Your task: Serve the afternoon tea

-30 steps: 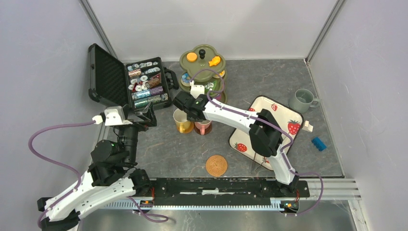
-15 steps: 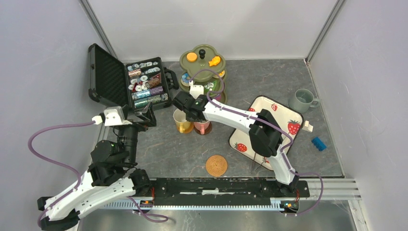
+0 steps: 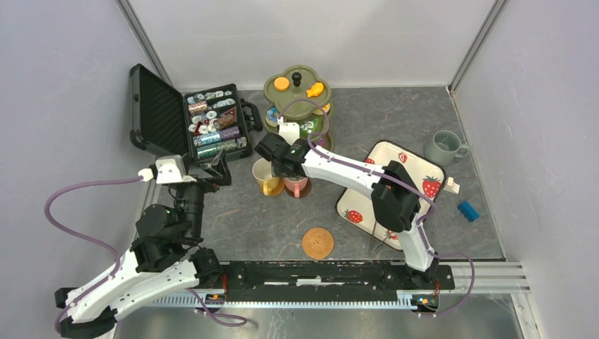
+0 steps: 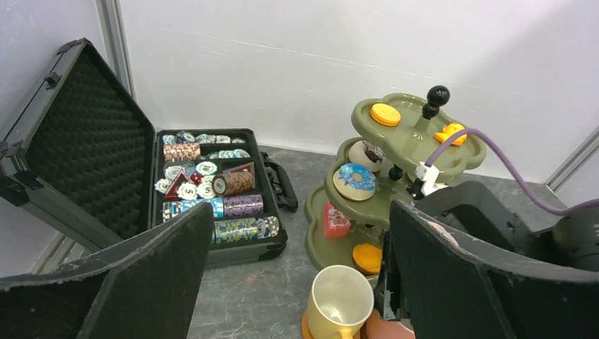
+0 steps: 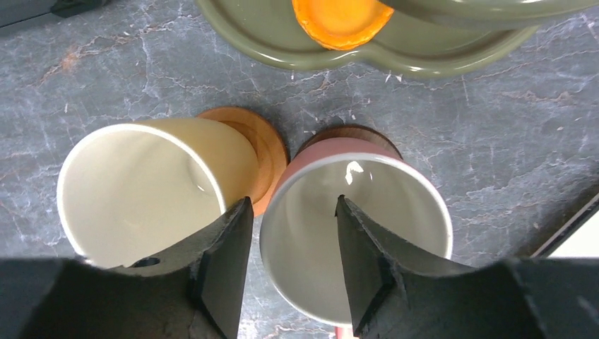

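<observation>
Release is the change: the right gripper (image 5: 293, 212) has just spread its jaws and now straddles the rim of the pink mug (image 5: 413, 226), holding nothing. That mug sits on its coaster (image 5: 353, 132), at 3 o'clock of the yellow mug (image 5: 141, 191) and at 6 o'clock of the stand (image 3: 297, 99). The left gripper (image 4: 300, 212) hangs wide apart and empty. The grey-green mug (image 3: 443, 147) and the spare coaster (image 3: 318, 242) probably come next.

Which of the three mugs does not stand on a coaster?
The grey-green mug, alone at the far right; the yellow mug and pink mug each sit on a coaster.
</observation>
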### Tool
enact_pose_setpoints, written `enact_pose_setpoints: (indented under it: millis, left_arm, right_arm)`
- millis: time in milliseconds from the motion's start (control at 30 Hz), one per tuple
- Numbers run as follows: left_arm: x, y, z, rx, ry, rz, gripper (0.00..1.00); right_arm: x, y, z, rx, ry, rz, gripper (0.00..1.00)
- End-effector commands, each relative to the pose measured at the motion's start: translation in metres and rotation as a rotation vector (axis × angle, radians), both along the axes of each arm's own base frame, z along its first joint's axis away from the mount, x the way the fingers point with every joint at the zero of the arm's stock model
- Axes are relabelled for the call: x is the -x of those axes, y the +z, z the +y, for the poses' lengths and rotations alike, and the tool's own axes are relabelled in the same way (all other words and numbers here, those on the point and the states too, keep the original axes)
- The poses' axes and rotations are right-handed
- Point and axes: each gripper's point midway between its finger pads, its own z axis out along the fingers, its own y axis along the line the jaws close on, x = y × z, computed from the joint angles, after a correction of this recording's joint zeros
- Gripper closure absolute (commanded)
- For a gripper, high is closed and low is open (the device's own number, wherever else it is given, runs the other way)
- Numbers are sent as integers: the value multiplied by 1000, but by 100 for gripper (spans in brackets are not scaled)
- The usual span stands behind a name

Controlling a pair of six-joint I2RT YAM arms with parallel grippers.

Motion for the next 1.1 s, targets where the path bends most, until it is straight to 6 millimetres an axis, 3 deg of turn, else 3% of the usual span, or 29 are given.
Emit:
enact_pose_setpoints:
  millis: [0, 167, 267, 400, 533, 733, 933, 1067]
  left_arm:
    - [-2, 2, -1, -33, 16, -4, 0]
    - [-6, -2, -7, -64, 16, 7, 0]
    - [-9, -5, -10, -83, 21, 14, 0]
    - [-12, -8, -17, -110, 15, 25, 0]
    - [-15, -11, -19, -125, 23, 33, 0]
    - [-18, -15, -23, -149, 21, 46, 0]
    - [-19, -14, -24, -151, 19, 45, 0]
    - [-18, -13, -20, -139, 28, 42, 0]
  right_arm:
    - [-7, 59, 8, -87, 89, -130, 44]
    - [-7, 95, 0, -36, 249, -232, 32]
    - [-7, 102, -10, 27, 365, -285, 25]
    - [-12, 89, -45, 136, 444, -258, 21]
    - [-15, 71, -72, 105, 485, -201, 25]
    - [-14, 43, -79, 67, 492, -150, 29]
    - [-9, 20, -65, -11, 467, -94, 37]
    - [-11, 24, -81, 25, 387, -100, 39]
